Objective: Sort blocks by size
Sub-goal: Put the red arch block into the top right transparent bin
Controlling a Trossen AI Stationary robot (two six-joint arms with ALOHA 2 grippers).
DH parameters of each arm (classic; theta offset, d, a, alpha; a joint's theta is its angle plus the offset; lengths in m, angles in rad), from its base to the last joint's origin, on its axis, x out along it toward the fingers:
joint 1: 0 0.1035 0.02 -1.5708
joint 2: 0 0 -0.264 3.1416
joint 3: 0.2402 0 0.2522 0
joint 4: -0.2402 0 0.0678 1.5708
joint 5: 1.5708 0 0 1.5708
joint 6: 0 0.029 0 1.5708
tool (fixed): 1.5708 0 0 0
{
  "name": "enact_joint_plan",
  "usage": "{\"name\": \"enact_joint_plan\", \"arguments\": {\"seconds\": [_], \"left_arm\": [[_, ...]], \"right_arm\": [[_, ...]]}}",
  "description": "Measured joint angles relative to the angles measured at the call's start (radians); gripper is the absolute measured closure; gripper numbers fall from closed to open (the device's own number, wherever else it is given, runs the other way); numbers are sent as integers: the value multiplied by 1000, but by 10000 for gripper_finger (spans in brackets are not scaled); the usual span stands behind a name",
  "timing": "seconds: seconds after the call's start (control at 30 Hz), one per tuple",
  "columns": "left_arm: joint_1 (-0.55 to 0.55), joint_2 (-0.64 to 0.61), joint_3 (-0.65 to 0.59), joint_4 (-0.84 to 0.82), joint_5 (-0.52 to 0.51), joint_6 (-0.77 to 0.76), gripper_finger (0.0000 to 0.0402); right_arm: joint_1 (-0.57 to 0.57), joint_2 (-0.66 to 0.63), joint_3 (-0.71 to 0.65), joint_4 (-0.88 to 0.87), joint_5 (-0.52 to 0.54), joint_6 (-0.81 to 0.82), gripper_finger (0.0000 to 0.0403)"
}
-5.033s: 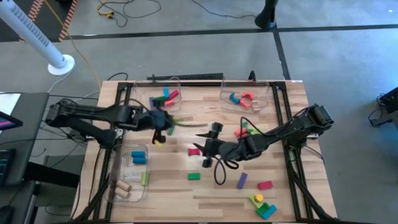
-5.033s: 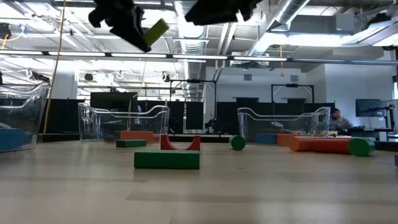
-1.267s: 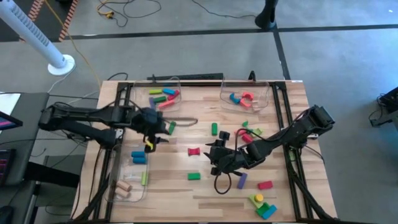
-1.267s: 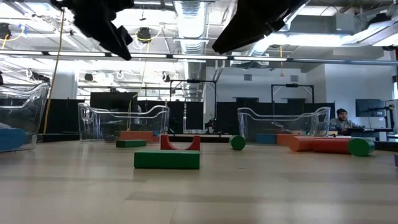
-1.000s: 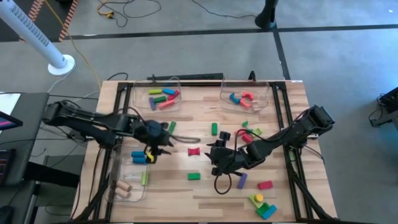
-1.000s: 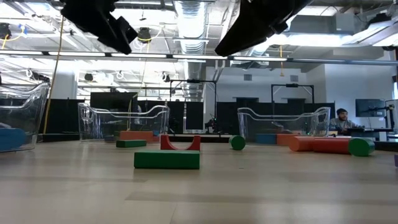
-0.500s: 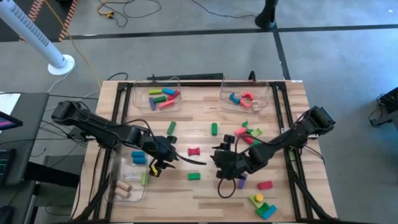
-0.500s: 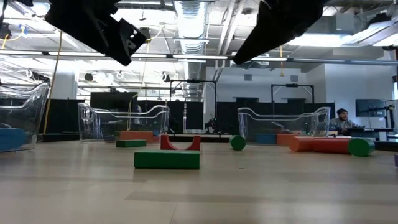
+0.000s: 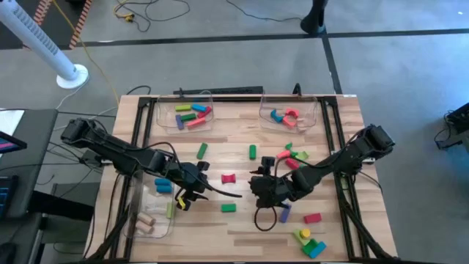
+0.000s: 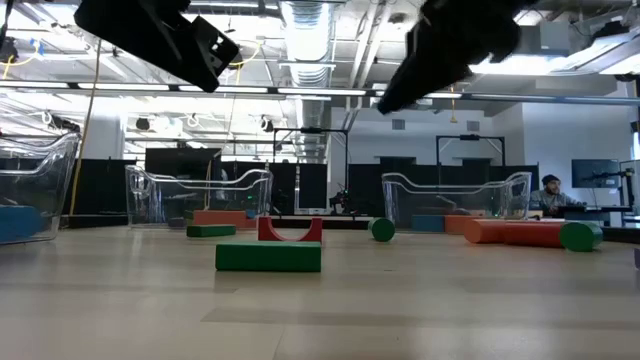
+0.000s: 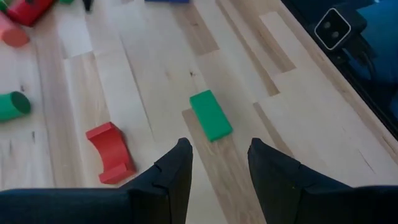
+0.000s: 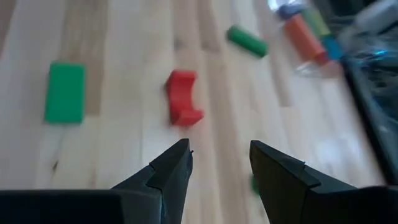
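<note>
My left gripper [image 9: 201, 189] hovers open and empty over the table's middle left. A flat green block [image 11: 210, 115] lies on the wood just ahead of its fingers, and a red arch block [image 11: 111, 151] rests on its side beside it. My right gripper [image 9: 253, 186] hovers open and empty at the middle, facing the same red arch [image 12: 184, 96] and green block [image 12: 64, 92]. In the high view the green block [image 9: 229, 207] and the arch [image 9: 229, 179] lie between the two grippers. More blocks lie scattered on the table's right half.
Clear bins stand at the far left [image 9: 192, 114], at the far right [image 9: 287, 116] and along the left edge [image 9: 157, 205], each with blocks inside. Loose blocks: two green ones [image 9: 201, 150] [image 9: 252, 152], a red and green cluster [image 9: 293, 156], a purple one [image 9: 284, 213], a red one [image 9: 312, 218], a yellow and blue pile [image 9: 311, 244].
My left gripper has moved toward the table's near edge and a little to the right, sinking slightly, and now hovers near the green block. My right gripper has turned a little and moved a little sideways and down. The yellow-green block my left gripper held is now in the far left bin.
</note>
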Motion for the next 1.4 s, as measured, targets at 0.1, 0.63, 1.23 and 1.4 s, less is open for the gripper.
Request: {"name": "enact_joint_plan", "arguments": {"seconds": [0.1, 0.63, 1.23, 1.4], "left_arm": [[-13, 3, -16, 62, -3, 4, 253], [0, 196, -129, 261, -276, -52, 253], [89, 359, -129, 423, -367, -128, 230], [89, 359, -129, 432, -366, -152, 196]], "right_arm": [[-24, 1, 0, 9, -63, -19, 205], [-127, 97, 1, 125, -237, -41, 205], [-89, 159, 0, 129, -214, 19, 205], [-90, 159, 0, 128, -213, 18, 205]]}}
